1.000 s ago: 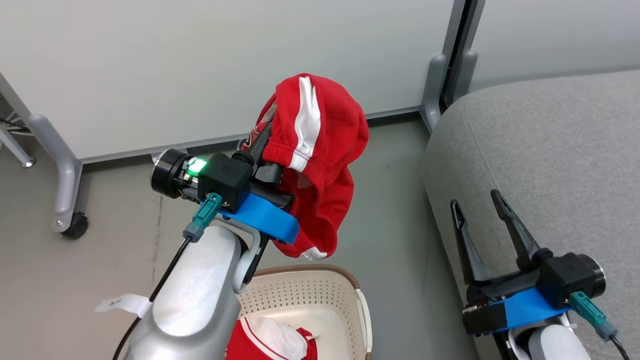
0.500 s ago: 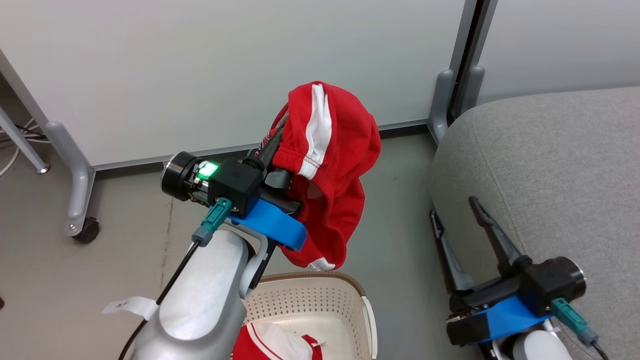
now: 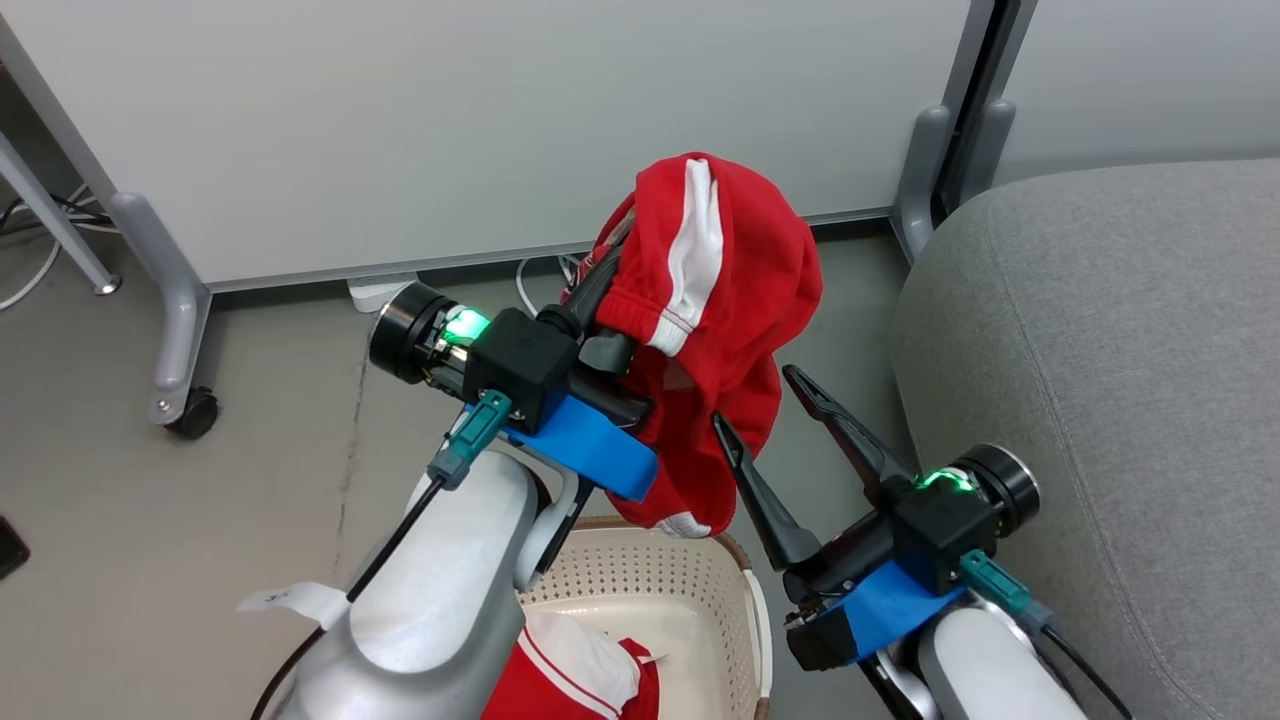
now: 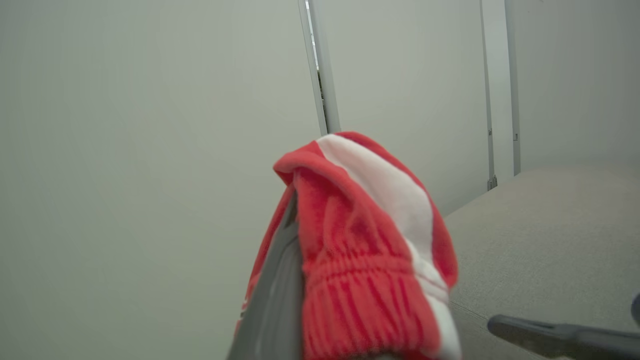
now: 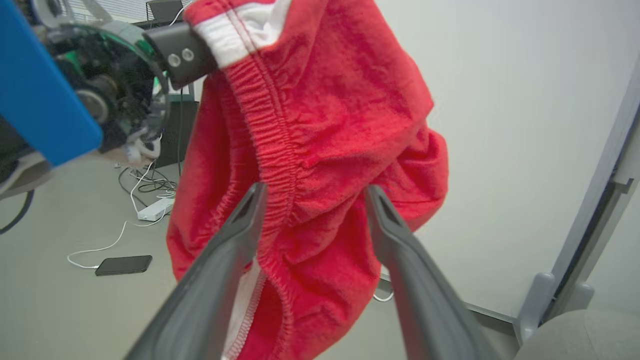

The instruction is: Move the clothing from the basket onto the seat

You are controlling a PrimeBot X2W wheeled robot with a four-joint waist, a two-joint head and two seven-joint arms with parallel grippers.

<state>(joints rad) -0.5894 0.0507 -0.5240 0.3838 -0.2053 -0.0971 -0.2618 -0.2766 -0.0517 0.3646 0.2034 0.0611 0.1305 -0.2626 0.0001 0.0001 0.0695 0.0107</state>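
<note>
Red shorts (image 3: 730,290) with a white stripe hang from my left gripper (image 3: 603,275), which is shut on their elastic waistband above the basket (image 3: 745,590). The left wrist view has the bunched waistband (image 4: 370,240) draped over one grey finger (image 4: 275,305). My right gripper (image 3: 754,396) is open, its tips right beside the hanging fabric. In the right wrist view its fingertips (image 5: 312,192) stand apart in front of the shorts (image 5: 340,115). A second red and white garment (image 3: 580,670) lies in the basket. The grey seat (image 3: 1120,330) is at the right.
White partition panels stand behind, on grey feet with a caster (image 3: 190,410). A power strip (image 5: 150,212), loose cables and a dark phone (image 5: 123,265) lie on the grey floor. My left forearm (image 3: 440,600) covers part of the basket.
The camera has shifted. My right gripper has moved to the left, away from the seat's edge, to the hanging shorts. My left gripper still holds the shorts.
</note>
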